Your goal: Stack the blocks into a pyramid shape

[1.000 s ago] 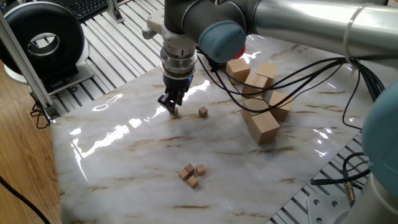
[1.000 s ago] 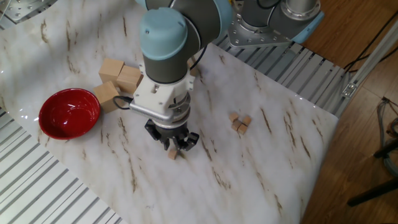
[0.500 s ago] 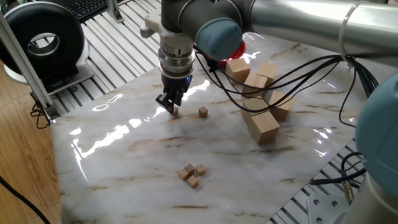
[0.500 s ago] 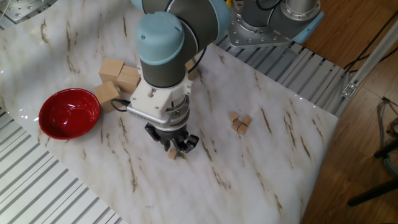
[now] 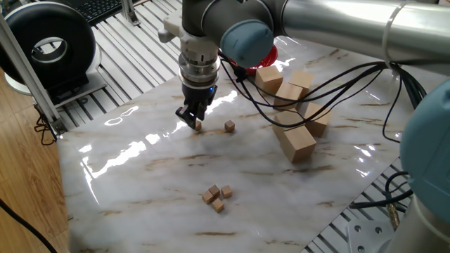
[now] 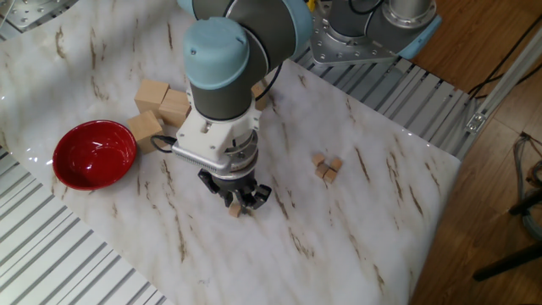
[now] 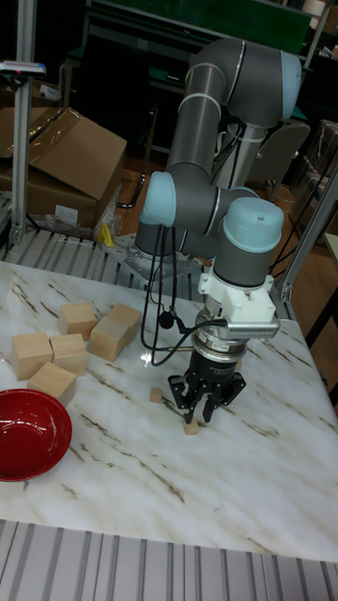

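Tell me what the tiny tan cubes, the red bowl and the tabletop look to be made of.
Tiny tan cubes: apparently unfinished wood, matte pale tan with darker faces. Red bowl: glossy, with bright highlights, plastic or glazed ceramic; cannot tell which. Tabletop: white with brown veins and mirror-like reflections, so polished marble or a marble-look laminate.

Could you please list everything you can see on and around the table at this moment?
tiny tan cubes: six; four clustered near the table's front edge, one loose mid-table, one at the pincer tips.
large pale wooden blocks: about five, light tan, grouped at the far side near the bowl.
red bowl: one, red, beside the large blocks.
marble tabletop: one, white with brown veins.
black round device: one, off the table on the slatted frame.
cardboard box: one, brown, behind the table.
robot arm: one, grey with light-blue joints.
pincer: black, lowered around the tiny cube.
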`<state>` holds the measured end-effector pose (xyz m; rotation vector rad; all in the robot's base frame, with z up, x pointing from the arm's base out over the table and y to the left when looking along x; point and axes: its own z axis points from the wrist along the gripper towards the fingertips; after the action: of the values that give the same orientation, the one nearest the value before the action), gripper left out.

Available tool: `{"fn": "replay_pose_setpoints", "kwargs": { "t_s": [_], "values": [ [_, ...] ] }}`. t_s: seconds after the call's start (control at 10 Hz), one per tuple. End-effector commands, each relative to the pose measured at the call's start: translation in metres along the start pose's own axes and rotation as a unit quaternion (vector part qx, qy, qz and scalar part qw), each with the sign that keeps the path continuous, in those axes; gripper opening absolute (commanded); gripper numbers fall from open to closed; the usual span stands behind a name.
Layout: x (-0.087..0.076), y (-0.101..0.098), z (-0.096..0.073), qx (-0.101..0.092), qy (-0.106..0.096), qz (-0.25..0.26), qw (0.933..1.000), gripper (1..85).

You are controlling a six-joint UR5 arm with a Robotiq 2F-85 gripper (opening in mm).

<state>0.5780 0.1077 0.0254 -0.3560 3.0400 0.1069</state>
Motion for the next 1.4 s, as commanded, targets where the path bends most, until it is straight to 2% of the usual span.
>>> {"fn": "replay_pose_setpoints", "kwargs": {
  "t_s": [0.0, 0.3, 0.6, 0.8, 0.9, 1.1, 1.3],
  "values": [
    [-0.006, -0.002, -0.001, 0.001, -0.011, -0.011, 0.9999, 36.0],
    [-0.003, -0.005, -0.001, 0.007, -0.005, -0.024, 0.9997, 35.7],
    [-0.002, -0.003, -0.003, 0.003, -0.003, -0.023, 0.9997, 35.7],
    [0.003, -0.004, -0.022, 0.005, 0.001, -0.024, 0.9997, 35.7],
    [0.003, -0.007, -0.022, 0.003, 0.002, -0.024, 0.9997, 35.7],
    [-0.009, -0.01, 0.005, -0.001, -0.013, -0.017, 0.9998, 35.7],
    [-0.013, -0.008, 0.011, -0.003, -0.021, -0.017, 0.9996, 35.7]
  ]
}}
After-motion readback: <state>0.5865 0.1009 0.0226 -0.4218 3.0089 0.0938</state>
